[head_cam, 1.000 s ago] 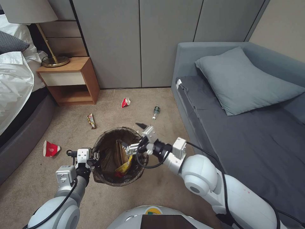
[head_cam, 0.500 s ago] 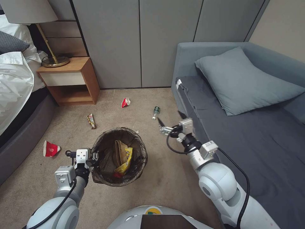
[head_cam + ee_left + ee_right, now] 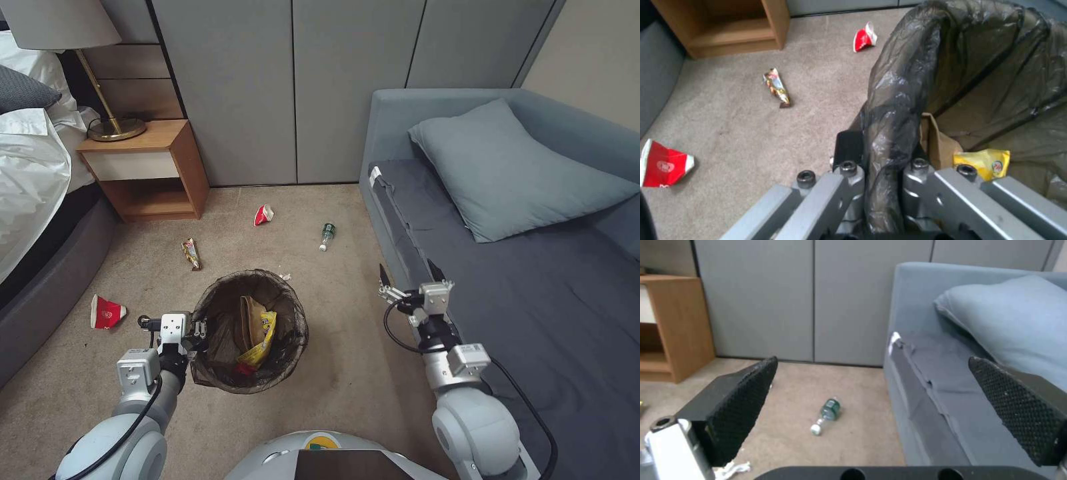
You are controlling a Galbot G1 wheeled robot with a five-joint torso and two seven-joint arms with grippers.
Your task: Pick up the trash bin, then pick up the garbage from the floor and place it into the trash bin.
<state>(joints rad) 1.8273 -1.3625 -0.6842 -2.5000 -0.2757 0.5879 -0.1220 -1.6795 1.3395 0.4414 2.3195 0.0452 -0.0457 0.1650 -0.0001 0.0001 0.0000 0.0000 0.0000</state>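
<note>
The trash bin (image 3: pixel 227 320) hangs in front of me, its dark bag folded over the rim, a brown paper bag and a yellow wrapper (image 3: pixel 261 341) inside. My left gripper (image 3: pixel 195 333) is shut on the bin's rim (image 3: pixel 889 133). My right gripper (image 3: pixel 408 273) is open and empty beside the sofa's edge, its pads (image 3: pixel 742 406) wide apart. On the floor (image 3: pixel 347 373) lie a small green bottle (image 3: pixel 327 235) (image 3: pixel 826 414), a red-and-white cup (image 3: pixel 264 215) (image 3: pixel 865 36), a gold wrapper (image 3: pixel 191 253) (image 3: pixel 778 87), another crushed cup (image 3: pixel 107 312) (image 3: pixel 664 165) and a white tissue scrap (image 3: pixel 285 276) (image 3: pixel 731 470).
A grey sofa (image 3: pixel 520 280) with a pillow (image 3: pixel 513 167) runs along the right. A wooden nightstand (image 3: pixel 143 170) with a brass lamp stands at back left, beside a bed (image 3: pixel 33 200). Grey cabinet doors (image 3: pixel 293 93) close the back.
My right gripper has drawn back from over the trash bin and swung right to the sofa's edge. The yellow wrapper now lies loose in the bin. The left arm keeps holding the bin.
</note>
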